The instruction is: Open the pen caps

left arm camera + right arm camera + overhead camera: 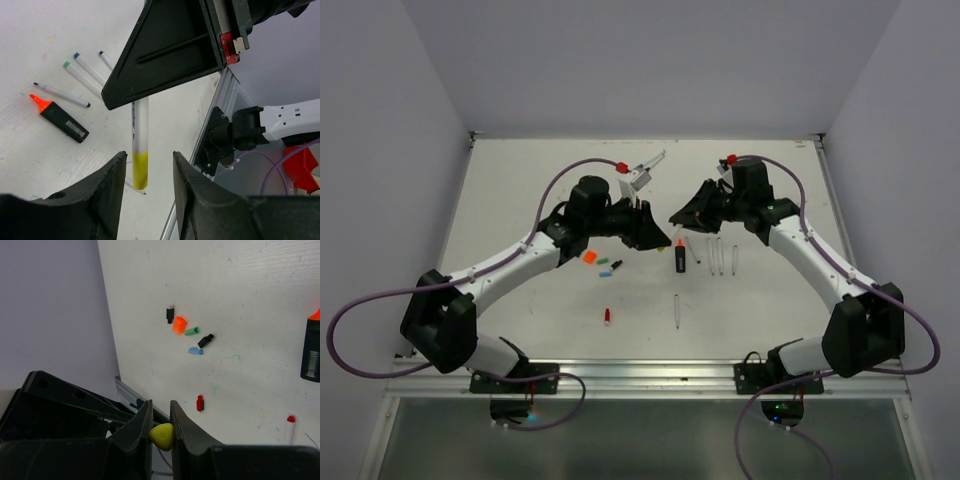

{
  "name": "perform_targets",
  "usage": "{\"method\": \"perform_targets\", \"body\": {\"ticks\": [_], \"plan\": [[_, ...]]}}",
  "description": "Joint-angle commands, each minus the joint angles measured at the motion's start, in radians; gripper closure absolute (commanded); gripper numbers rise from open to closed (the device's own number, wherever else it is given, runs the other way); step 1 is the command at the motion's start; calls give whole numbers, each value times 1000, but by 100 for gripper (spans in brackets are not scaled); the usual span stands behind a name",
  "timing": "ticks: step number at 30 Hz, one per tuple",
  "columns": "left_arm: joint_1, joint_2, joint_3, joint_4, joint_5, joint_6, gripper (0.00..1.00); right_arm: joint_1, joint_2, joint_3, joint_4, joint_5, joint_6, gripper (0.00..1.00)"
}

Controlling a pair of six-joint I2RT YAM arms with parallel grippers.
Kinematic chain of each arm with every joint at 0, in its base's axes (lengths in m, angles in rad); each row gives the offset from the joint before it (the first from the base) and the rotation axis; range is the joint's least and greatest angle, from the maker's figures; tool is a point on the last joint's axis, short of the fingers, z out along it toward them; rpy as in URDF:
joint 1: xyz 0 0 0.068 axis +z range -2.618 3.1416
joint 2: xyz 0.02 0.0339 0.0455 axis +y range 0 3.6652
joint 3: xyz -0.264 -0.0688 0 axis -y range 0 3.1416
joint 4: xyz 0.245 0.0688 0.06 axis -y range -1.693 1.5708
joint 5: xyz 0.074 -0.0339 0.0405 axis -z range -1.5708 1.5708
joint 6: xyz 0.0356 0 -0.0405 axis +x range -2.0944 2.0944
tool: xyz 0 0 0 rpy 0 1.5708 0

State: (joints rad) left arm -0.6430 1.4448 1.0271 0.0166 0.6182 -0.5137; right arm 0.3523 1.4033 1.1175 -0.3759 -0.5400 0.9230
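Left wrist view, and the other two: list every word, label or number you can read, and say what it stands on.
No text is readable in any view.
Barcode label on the black highlighter: too small to read.
Blue print on the barrel of the pen with the yellow cap: blurred, unreadable.
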Motion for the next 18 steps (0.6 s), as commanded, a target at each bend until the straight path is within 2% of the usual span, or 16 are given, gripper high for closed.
{"method": "perform_targets", "body": {"ticks": [1,13,17,18], "plan": [[-3,-47,-13,5,23,10,55,-4,-47,-8,22,8,0,100],[-3,-18,-29,8,67,20,55,-3,-70,-22,49,-18,33,100],[-3,-9,-25,49,129,7,59,1,-67,-30,68,-34,39,100],[-3,-8,-22,57,141,7,64,2,-66,-30,71,-40,40,100]]}}
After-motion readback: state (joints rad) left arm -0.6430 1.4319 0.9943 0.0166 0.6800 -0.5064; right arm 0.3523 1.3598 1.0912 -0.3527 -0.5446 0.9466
